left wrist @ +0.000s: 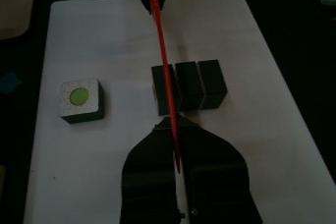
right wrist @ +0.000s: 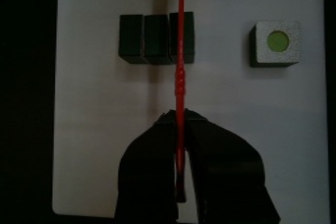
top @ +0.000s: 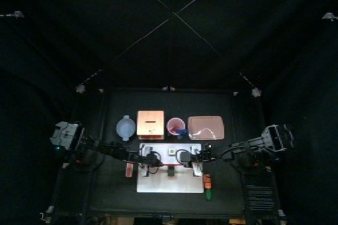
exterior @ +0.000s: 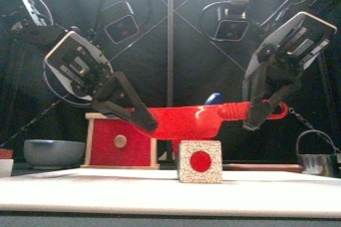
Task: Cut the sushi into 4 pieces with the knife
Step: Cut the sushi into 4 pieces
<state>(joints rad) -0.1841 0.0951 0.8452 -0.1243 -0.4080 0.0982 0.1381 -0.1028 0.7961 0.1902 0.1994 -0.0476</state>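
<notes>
Front view: left pincer (exterior: 142, 120), right pincer (exterior: 254, 117) grip knife (exterior: 200, 120).

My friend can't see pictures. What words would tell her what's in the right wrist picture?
The right gripper grips a red toy knife that reaches across a row of three dark sushi blocks on the white cutting board. One separate sushi piece lies apart from the row, face up.
</notes>
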